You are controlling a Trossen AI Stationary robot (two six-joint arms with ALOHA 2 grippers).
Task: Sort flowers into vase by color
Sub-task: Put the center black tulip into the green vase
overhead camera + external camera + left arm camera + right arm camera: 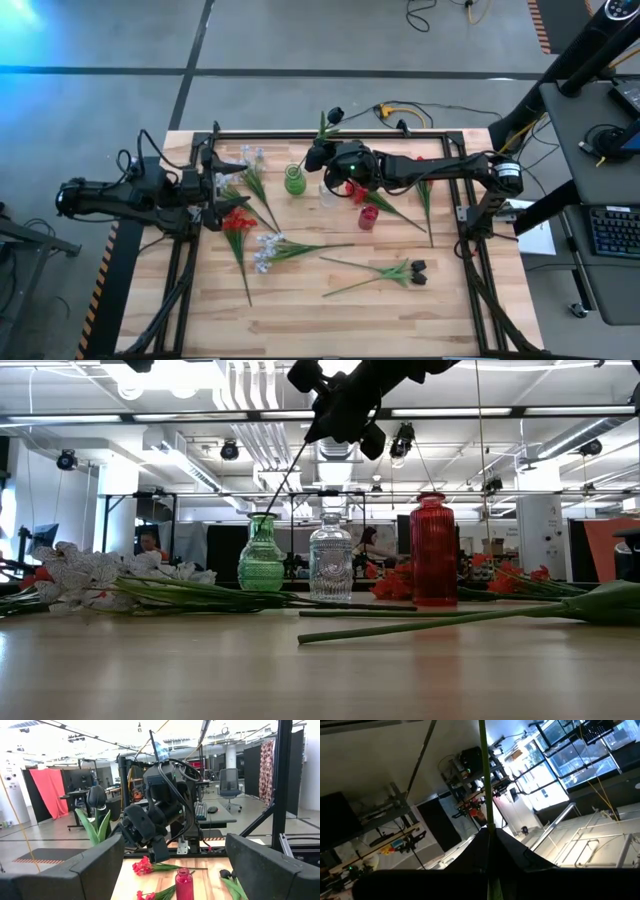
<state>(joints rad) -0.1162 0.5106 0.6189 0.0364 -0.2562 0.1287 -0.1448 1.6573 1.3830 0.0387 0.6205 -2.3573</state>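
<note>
One dark-bud flower (331, 120) clenched by stem in right tool (318, 157), over green vase (294, 181); left tool (222, 187) released.

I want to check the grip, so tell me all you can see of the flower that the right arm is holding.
The dark-bud flower is a fake spray with a thin green stem, a long green leaf and a near-black bud at its top. The right claw, shut on the stem, holds it in the air above the vases. In the low view the stem slants down from the claw into the mouth of the green vase. The right wrist view shows the stem pinched between the two dark fingers.
</note>
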